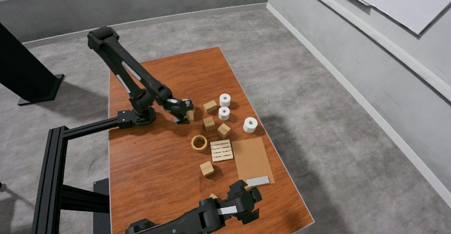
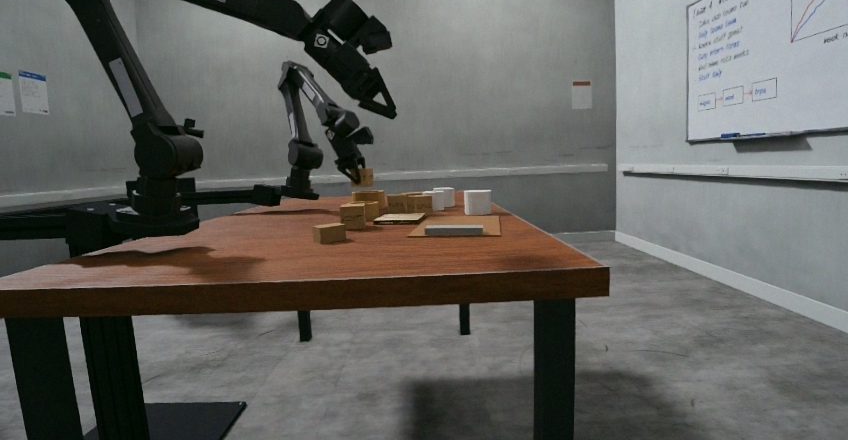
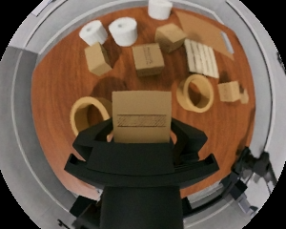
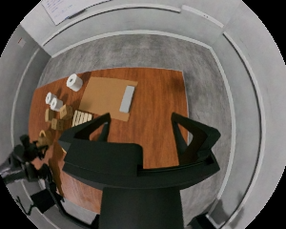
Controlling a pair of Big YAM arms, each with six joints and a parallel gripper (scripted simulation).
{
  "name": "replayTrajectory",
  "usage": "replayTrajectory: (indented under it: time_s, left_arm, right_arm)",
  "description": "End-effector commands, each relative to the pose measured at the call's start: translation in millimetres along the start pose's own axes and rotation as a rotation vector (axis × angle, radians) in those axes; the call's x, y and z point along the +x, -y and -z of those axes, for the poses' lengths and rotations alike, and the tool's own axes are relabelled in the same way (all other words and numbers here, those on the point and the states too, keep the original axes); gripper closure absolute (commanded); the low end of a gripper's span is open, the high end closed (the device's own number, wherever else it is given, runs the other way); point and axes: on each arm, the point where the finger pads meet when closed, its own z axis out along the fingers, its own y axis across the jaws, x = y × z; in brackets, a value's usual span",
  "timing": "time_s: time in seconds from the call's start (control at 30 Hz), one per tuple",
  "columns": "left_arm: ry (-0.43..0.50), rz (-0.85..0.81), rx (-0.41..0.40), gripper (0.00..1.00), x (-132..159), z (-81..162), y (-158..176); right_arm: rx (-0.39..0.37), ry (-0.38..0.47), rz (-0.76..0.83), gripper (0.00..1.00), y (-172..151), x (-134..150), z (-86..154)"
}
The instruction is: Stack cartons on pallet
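My left gripper [image 1: 185, 113] [image 2: 355, 174] is shut on a cube carton [image 3: 142, 107] [image 2: 365, 177], held above the table; its visible face has a hatched printed band. Its underside is hidden. A second carton [image 1: 208, 123] [image 3: 149, 59] and a third carton [image 1: 223, 131] [image 3: 171, 37] stand close together in front of it. A fourth carton [image 1: 207, 169] [image 2: 352, 216] stands apart, beyond the pallet. The slatted wooden pallet [image 1: 220, 142] [image 3: 201, 58] bears nothing. No numbers are readable. My right gripper [image 4: 140, 115] [image 2: 389, 108] is open and empty, high over the table.
A tape ring [image 1: 193, 146] [image 3: 182, 95] is beside the pallet; another ring [image 3: 76, 119] lies below the held carton. A longer box [image 1: 210, 106] [image 3: 98, 59], three white rolls [image 1: 224, 113] [image 3: 124, 32], a brown sheet [image 1: 250, 156] with a grey bar [image 1: 257, 181], and a small box [image 2: 329, 233] surround the work area.
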Motion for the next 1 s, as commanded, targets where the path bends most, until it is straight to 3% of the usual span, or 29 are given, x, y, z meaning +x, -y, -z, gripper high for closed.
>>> replayTrajectory:
  time_s: [0.0, 0.13, 0.2, 0.37, 0.47, 0.67, 0.77, 0.97]
  left_arm:
    - [0.055, 0.067, 0.031, 0.46, -59.9, 73.9, 10.4]
    - [0.053, 0.075, 0.032, 0.46, -89.8, 138.4, 6.3]
    - [0.053, 0.075, 0.032, 0.46, -89.8, 138.4, 6.3]
    - [0.049, 0.071, 0.027, 0.46, -129.6, 201.5, 15.7]
    - [0.063, 0.070, 0.038, 0.46, -155.2, 205.1, 49.6]
    - [0.072, 0.066, 0.036, 0.46, -199.7, 189.8, 123.6]
    - [0.072, 0.064, 0.036, 0.46, -204.8, 187.4, 133.5]
    - [0.070, 0.043, 0.039, 0.46, -228.3, 176.9, 190.7]
  right_arm:
    - [-0.003, 0.027, 0.012, 0.00, -1.4, -9.3, 1.6]
    - [-0.003, 0.027, 0.012, 0.00, -1.4, -9.3, 1.6]
    - [-0.003, 0.027, 0.012, 0.00, -1.4, -9.3, 1.6]
    - [-0.003, 0.027, 0.012, 0.00, -1.4, -9.3, 1.6]
    - [-0.003, 0.027, 0.012, 0.00, -1.4, -9.3, 1.6]
    - [-0.003, 0.027, 0.012, 0.00, -1.4, -9.3, 1.6]
    - [-0.003, 0.027, 0.012, 0.00, -1.4, -9.3, 1.6]
    - [-0.003, 0.027, 0.012, 0.00, -1.4, -9.3, 1.6]
